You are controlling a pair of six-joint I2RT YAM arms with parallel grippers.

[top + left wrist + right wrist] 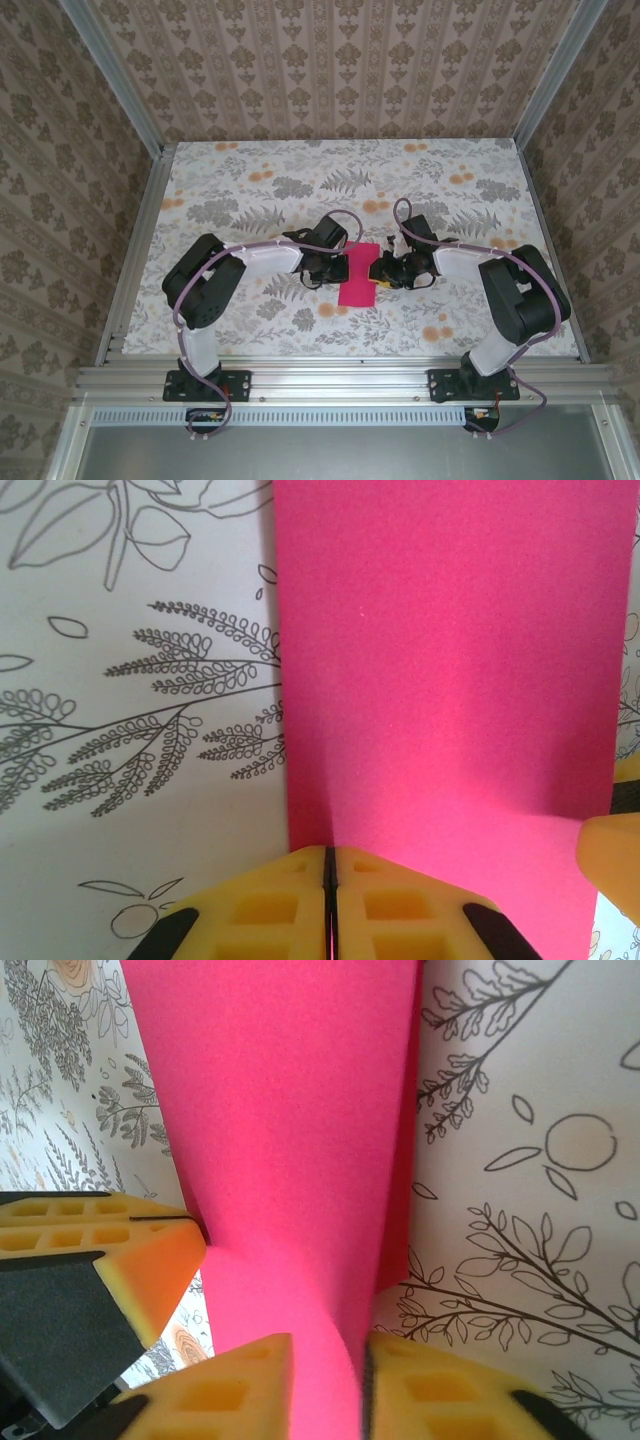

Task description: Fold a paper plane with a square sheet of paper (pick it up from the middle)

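Between the two grippers, on the flowered table (250,190), the pink sheet of paper (357,274) is pinched along its near edge by the pressed-together left gripper (328,865) and about to be gripped by the right gripper (362,1365), so edges should be matched squarely before any crease is pressed.

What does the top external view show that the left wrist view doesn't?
Top external alone: both arms and bases, the left gripper and right gripper meeting the sheet of paper from opposite sides, the whole floral table.
Left wrist alone: its yellow pads pressed together on the paper's edge.
Both: pink paper, floral surface.
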